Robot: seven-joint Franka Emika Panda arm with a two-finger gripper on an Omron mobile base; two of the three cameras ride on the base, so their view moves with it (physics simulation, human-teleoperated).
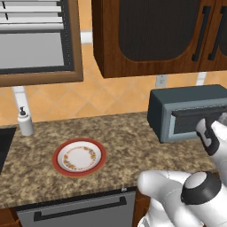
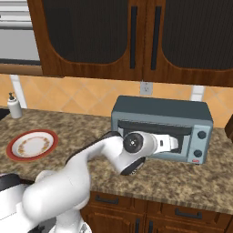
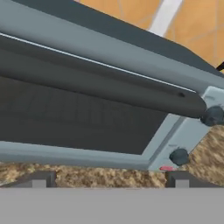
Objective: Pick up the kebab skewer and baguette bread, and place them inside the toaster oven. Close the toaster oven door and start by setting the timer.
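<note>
Standing on the granite counter (image 1: pixel 111 133) below the dark wall cabinets (image 2: pixel 136 36), the toaster oven (image 2: pixel 162 128) has its door (image 3: pixel 87 113) shut, bar handle (image 3: pixel 100 85) across the top; the gripper (image 3: pixel 109 183) hangs just in front of that door, fingers spread wide and holding nothing; left of the oven, well apart, lies a red-rimmed plate (image 1: pixel 79 157); farther left stands a soap bottle (image 1: pixel 25 122).

No readable text from my feeds.
I find no lettering or numbers on the boxy blue-grey toaster oven (image 2: pixel 162 128), its knobs unmarked.
</note>
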